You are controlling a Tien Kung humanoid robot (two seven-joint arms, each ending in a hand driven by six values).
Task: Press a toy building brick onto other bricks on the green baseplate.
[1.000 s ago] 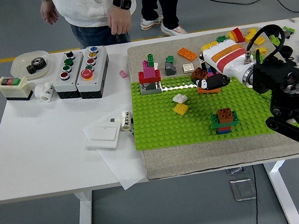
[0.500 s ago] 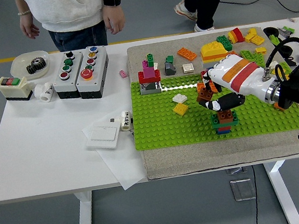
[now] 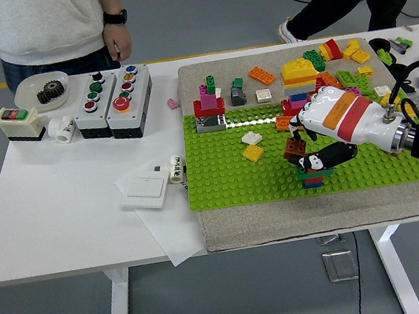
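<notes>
- Reaching in from the right, our right hand (image 3: 313, 145) sits low over the near right part of the green baseplate (image 3: 227, 170), its fingers (image 3: 329, 158) curled around a brown brick (image 3: 296, 146).
- We see the brown brick tilted, its long axis running from far right down to near left, just above and left of the small brick stack (image 3: 314, 175) standing near the plate's near edge; whether it touches the stack we cannot tell.
- Left of the hand, we have open studs across the plate's middle and near left, broken only by a white brick (image 3: 252, 137) and a yellow brick (image 3: 253, 152) lying side by side.
- At the plate's far left corner stands a red and pink tower (image 3: 210, 109), well apart from the hand.
- Beyond the far edge, loose bricks (image 3: 303, 70) crowd the grey mat (image 3: 285, 229) close behind the hand.
- On the white table (image 3: 58, 205) to the left, a white switch plate (image 3: 145, 190) lies just off the plate's left edge, and two button boxes (image 3: 112, 93) sit farther back.
- A person (image 3: 45, 27) stands at the far side, hands hanging free.
</notes>
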